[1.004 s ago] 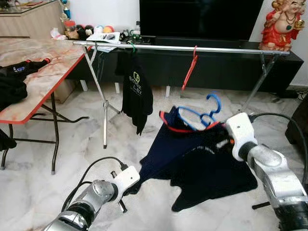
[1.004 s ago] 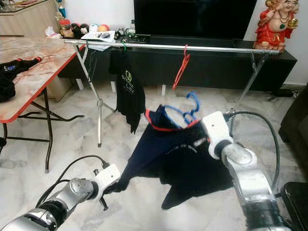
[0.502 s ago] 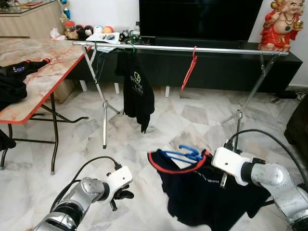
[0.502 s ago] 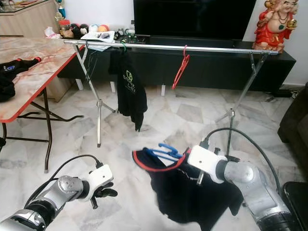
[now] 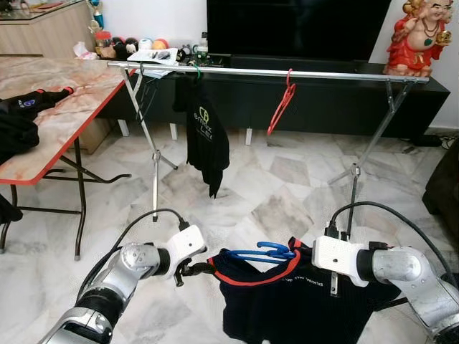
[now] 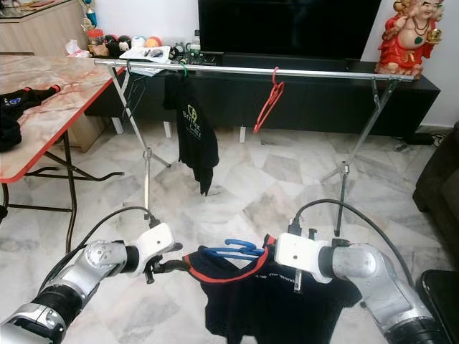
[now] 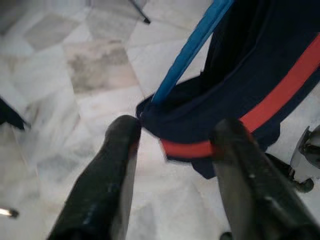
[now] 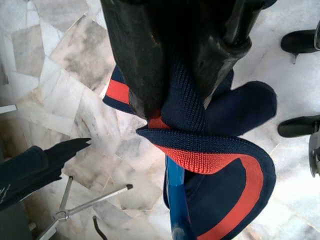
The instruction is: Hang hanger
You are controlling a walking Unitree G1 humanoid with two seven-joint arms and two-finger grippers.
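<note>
A navy shirt [image 5: 287, 308] with a red-trimmed collar hangs low over the floor, with a blue hanger [image 5: 259, 253] lying flat through its neck. My right gripper [image 8: 175, 107] is shut on the knit collar at the shirt's right side. My left gripper [image 7: 172, 135] is at the collar's left end, open, and the red-striped collar edge [image 7: 190, 147] lies between its fingers. Behind stands the metal clothes rail [image 5: 272, 72]. It carries a black shirt [image 5: 206, 136] on a green hanger and an empty red hanger [image 5: 281, 102].
A folding table [image 5: 64, 107] with dark clothes [image 5: 18, 129] stands at the left. The rail's crossed legs [image 5: 155, 165] rest on the marble floor ahead. A black TV console [image 5: 323, 100] and a red statue [image 5: 416, 36] are behind the rail. A dark sofa edge [image 5: 448, 186] is at the right.
My right arm has lowered the shirt and hanger toward the floor. My left gripper let go of the shirt's lower edge and moved up to the collar's left end.
</note>
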